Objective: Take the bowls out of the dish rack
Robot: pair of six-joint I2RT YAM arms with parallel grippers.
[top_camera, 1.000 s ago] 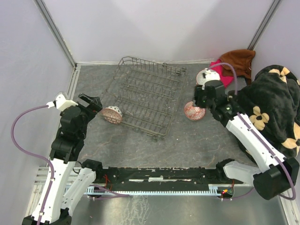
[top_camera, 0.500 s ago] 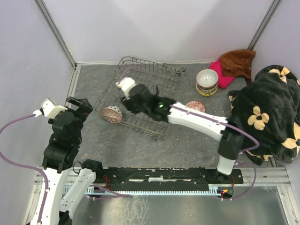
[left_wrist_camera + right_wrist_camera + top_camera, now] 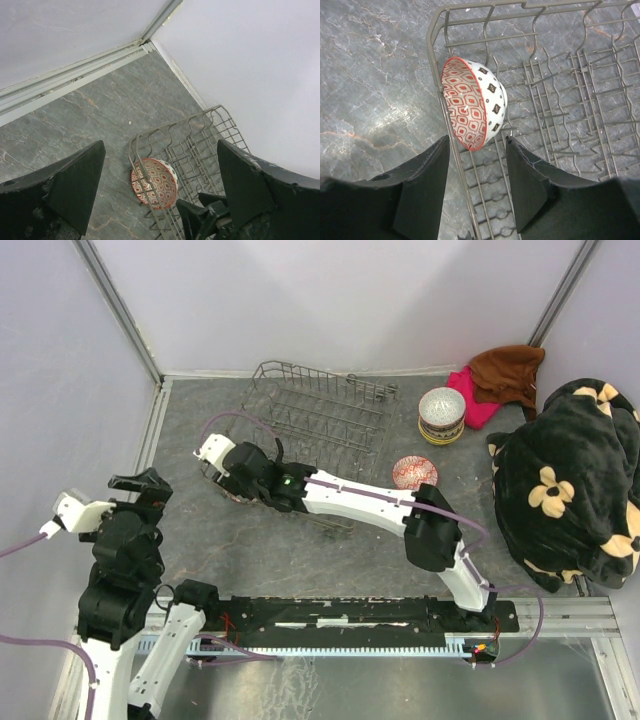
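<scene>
One bowl (image 3: 472, 107) sits just before the right end effector (image 3: 477, 142) — spread, gripping nothing.

black floral blanket (image 3: 565, 480): right edge | brown cloth (image 3: 510, 368), pink cloth (image 3: 483, 408): far-right corner, possibly touching

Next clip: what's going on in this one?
The right arm is stretched across to the left end of the dish rack, with the right gripper open just short of a red-patterned bowl that stands on edge inside the rack's end wall. Nothing is gripped yet. The left gripper is open and empty, off to the side. A stack of bowls and a single red bowl sit on the table to the rack's right.
</scene>
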